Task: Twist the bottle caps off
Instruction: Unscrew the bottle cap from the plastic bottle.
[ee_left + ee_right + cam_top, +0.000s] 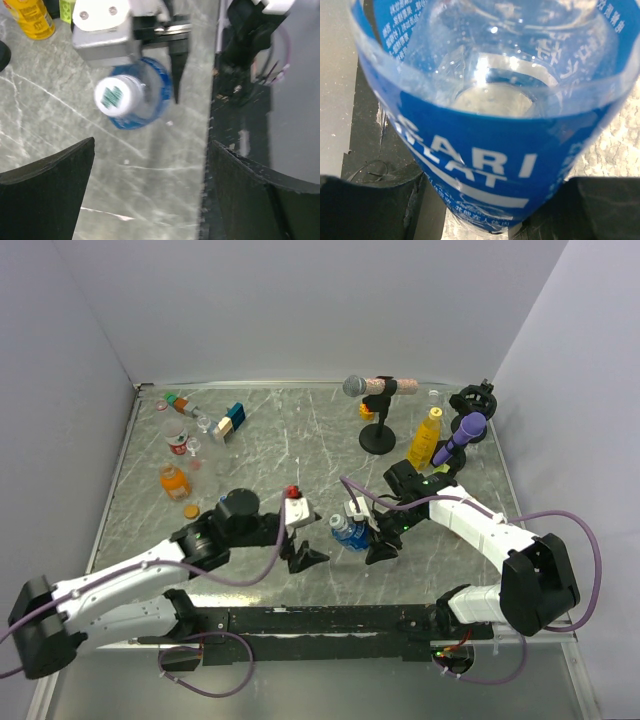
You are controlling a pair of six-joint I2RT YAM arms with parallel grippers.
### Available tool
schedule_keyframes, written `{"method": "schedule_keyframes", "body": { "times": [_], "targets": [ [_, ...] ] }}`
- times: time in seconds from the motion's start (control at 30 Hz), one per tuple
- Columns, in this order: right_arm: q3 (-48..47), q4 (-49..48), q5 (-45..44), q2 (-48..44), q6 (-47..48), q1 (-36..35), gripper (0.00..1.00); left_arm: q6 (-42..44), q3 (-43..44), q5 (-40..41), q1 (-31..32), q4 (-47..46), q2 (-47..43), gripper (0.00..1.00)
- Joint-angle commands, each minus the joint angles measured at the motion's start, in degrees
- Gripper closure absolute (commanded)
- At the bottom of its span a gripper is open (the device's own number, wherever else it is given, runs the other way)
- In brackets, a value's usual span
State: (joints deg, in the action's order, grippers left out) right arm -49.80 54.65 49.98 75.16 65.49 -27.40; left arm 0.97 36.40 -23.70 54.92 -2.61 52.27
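Note:
A clear bottle with a blue label (347, 531) is held in my right gripper (373, 540) near the table's front middle. In the right wrist view the bottle (485, 150) fills the frame, with a black finger (365, 205) against each side of it. Its white cap (118, 96), printed with a green mark, faces my left gripper (152, 145). My left gripper (305, 558) is open and empty, a short way left of the bottle and apart from it. The cap sits on the bottle.
At the back left stand an orange bottle (174, 481), a loose orange cap (191, 510), a clear bottle with a red label (178, 444) and toy blocks (230, 421). At the back right are a yellow bottle (425, 439), a microphone on a stand (376, 412) and a purple microphone (462, 435).

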Motion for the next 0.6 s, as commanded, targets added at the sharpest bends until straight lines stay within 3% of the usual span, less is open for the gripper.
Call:
{"method": "schedule_keyframes", "body": {
  "times": [0.0,0.13,0.57],
  "targets": [
    [-0.2,-0.4,1.3,0.3,1.6,-0.3,0.71,9.8,7.5,-8.7,-3.8,-4.8,7.4,0.04],
    [-0.1,-0.3,1.4,0.2,1.6,-0.2,0.71,9.0,8.9,-15.5,-7.2,-6.9,12.0,0.10],
    [-0.3,-0.2,1.3,0.0,1.7,-0.3,0.71,6.8,13.5,-21.8,-8.9,-6.8,18.1,0.30]
  ]
}}
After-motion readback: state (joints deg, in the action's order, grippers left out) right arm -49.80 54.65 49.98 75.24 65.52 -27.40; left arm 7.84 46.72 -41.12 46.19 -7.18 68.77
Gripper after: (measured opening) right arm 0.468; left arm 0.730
